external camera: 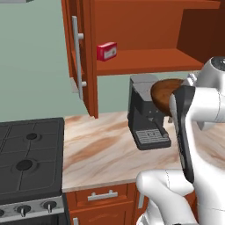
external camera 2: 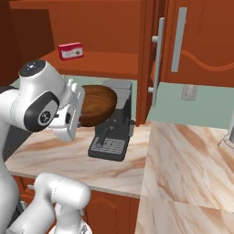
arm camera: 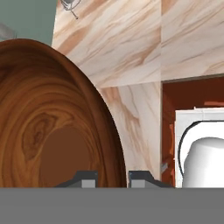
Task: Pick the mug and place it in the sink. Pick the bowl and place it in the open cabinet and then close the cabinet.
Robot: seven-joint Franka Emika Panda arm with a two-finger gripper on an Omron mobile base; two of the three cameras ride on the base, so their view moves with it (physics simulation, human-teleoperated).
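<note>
**Brown bowl in the air, cabinet shelf waiting above**

Stove first, at the far left of the left base view: a black stove beside the marbled counter. Above the counter hangs the cabinet, its door swung out edge-on, a small red box on the open shelf. Further right stands a grey coffee machine, and level with its top is the bowl, lifted clear of the counter and below the shelf.

From the hand view, the gripper pinches the bowl's rim, one fingertip inside the wall and the other outside. The bowl is deep, dark wood with swirling grain, and it hangs tipped on its side.

I'd judge the bowl-to-cabinet step is under way. Next it needs raising to shelf height, carrying in past the shelf's front edge, clear of the red box, and setting down before the door is shut.
</note>
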